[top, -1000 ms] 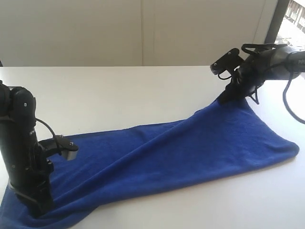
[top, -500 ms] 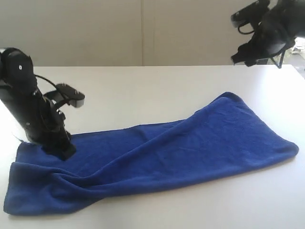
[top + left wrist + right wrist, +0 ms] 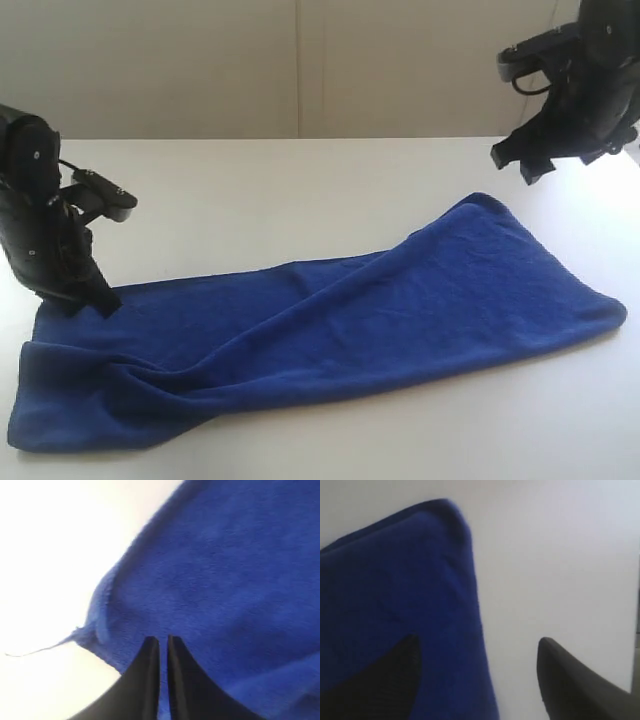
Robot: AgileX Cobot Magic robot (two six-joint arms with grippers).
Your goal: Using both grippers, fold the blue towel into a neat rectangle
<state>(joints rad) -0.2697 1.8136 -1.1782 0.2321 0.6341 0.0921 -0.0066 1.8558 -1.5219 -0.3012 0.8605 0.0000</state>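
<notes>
The blue towel [image 3: 400,310] lies flat on the white table [image 3: 300,190], stretched from the near left to the right, doubled over lengthwise with a rumpled fold at its left end. My left gripper [image 3: 103,302] stands at the towel's far left corner, tips pointing down. In the left wrist view the left gripper [image 3: 159,640] has its jaws almost together with only a thin slit, nothing between them, and the towel [image 3: 225,570] beneath. My right gripper [image 3: 518,165] hangs in the air above the towel's far right corner. Seen from its wrist, the right gripper [image 3: 479,642] is wide open over the towel's edge [image 3: 395,580].
A pale wall [image 3: 300,60] runs behind the table's far edge. White tabletop [image 3: 555,555] shows beyond the towel. A loose thread [image 3: 35,651] trails from the towel's corner.
The right gripper let go of the far right corner and rose. The left gripper released the near left end, moved to the far left corner, and its jaws have come together again.
</notes>
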